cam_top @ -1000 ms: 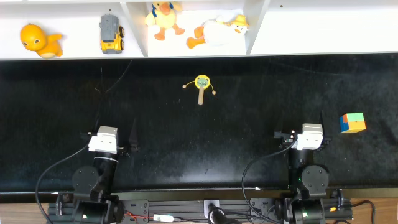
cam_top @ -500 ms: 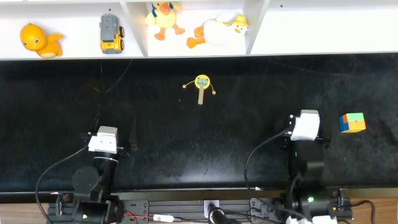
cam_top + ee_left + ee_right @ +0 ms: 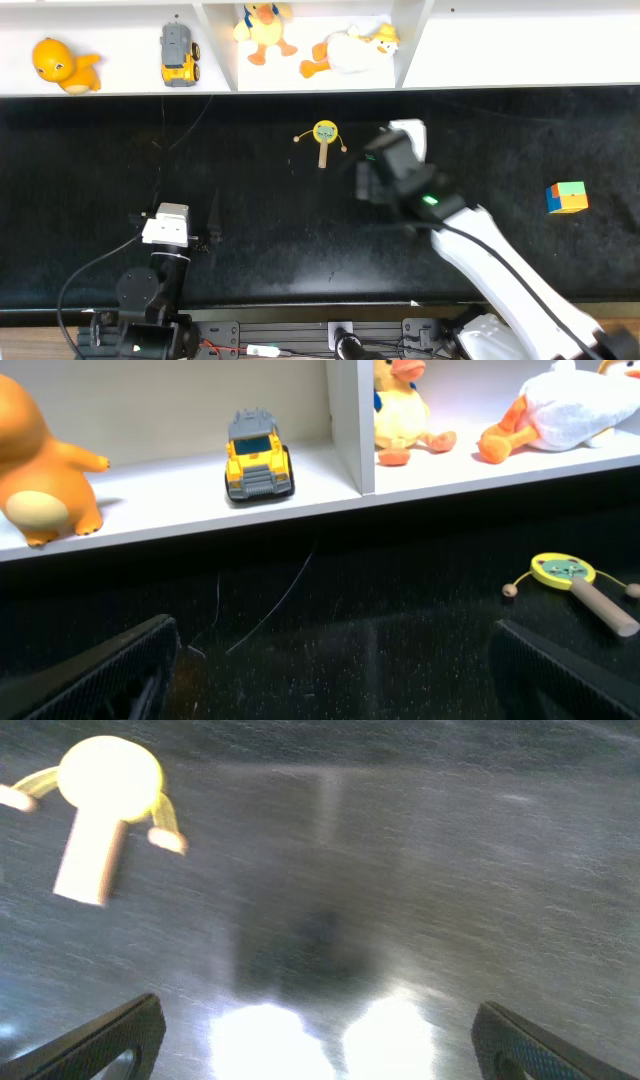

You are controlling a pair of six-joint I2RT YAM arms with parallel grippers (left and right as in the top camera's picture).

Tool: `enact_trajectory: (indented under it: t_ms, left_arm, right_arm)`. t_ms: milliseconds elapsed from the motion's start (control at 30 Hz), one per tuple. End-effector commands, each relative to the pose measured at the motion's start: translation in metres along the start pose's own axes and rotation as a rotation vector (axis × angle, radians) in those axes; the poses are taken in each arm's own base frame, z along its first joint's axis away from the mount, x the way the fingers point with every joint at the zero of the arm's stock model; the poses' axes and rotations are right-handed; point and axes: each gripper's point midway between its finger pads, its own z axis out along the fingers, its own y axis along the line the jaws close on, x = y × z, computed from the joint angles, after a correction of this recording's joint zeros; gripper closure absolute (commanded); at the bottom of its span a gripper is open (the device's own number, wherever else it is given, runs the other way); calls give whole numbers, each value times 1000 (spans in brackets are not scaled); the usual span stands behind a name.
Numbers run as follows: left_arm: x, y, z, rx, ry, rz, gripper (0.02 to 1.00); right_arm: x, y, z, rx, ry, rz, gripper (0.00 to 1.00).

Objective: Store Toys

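Work surface: black table mat, with a white shelf of open compartments along its far edge. Shelf, left compartment: one orange figure, rounded, with a pale belly, standing at the outer end; one yellow toy truck with a grey top, beside the divider, nose toward the table. Shelf, middle compartment: one yellow plush duck, sitting upright close to the left divider; one white plush duck with orange feet, lying on its side next to it, the two near each other, though whether they touch cannot be told. Loose on the mat: one rattle drum, a yellow disc with a green face, its pale wooden handle pointing toward the arms and a bead on a string at either side, lying flat near the shelf front in line with the middle compartment; one many-coloured cube, well apart from it at the right side of the mat. Left gripper: near its base at the left of the mat, facing the shelf, fingers spread wide, claw open and unladen. Right gripper: arm stretched from its base toward the middle of the mat, claw just to the right of the rattle drum and apart from it, above bare mat, fingers spread wide, open and unladen
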Motion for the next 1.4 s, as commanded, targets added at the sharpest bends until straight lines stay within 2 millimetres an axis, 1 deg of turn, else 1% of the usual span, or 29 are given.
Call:
enact_trajectory:
  t_ms: [33,100,133,167,233,300,367,500,667,733,767,833,867,933,967,1033,1100,1133,1200,1267,1400]
  left_arm:
    - [-1,0,-1,-3,-5,16,23]
    - [-1,0,-1,-3,-5,16,20]
    - [-1,0,-1,-3,-5,16,20]
    - [-1,0,-1,-3,-5,16,20]
    - [-1,0,-1,-3,-5,16,20]
    - [-1,0,-1,-3,-5,16,20]
    - [-1,0,-1,-3,-5,16,20]
    - [-1,0,-1,-3,-5,16,20]
    - [-1,0,-1,-3,-5,16,23]
    - [-1,0,-1,-3,-5,16,20]
    - [-1,0,-1,-3,-5,16,20]
    - [-1,0,-1,-3,-5,16,20]
    - [-1,0,-1,-3,-5,16,20]
    - [-1,0,-1,-3,-5,16,20]
    - [-1,0,-1,-3,-5,16,20]
    - [-1,0,-1,-3,-5,16,20]
    - [-1,0,-1,-3,-5,16,20]
    - [-1,0,-1,-3,-5,16,20]
    - [-1,0,-1,-3,-5,16,20]
    - [-1,0,-1,-3,-5,16,20]
    - [-1,0,-1,-3,-5,16,20]
  right_arm:
    - [-11,56,21,23,8,107,5]
    - [-11,69,30,20,17,100,5]
    - [-11,79,38,17,23,95,5]
    - [-11,94,50,10,25,96,5]
    - [-12,105,59,8,26,89,5]
    - [-14,122,77,28,32,65,5]
    - [-19,136,89,27,36,58,3]
    - [-23,145,99,31,36,57,25]
    - [-22,144,110,57,36,112,27]
    - [-20,144,112,62,39,122,80]
    - [-20,144,112,62,40,121,121]
    - [-16,140,112,76,53,114,240]
    - [-15,139,112,83,60,111,248]
    - [-12,136,111,94,71,106,312]
    - [-11,133,112,102,78,104,316]
    - [-9,128,112,118,91,102,417]
    - [-8,124,112,128,99,102,452]
    - [-9,124,112,129,98,104,518]
    - [-10,122,113,131,98,107,687]
    - [-10,121,113,133,98,110,770]
    - [-11,120,113,135,98,111,812]
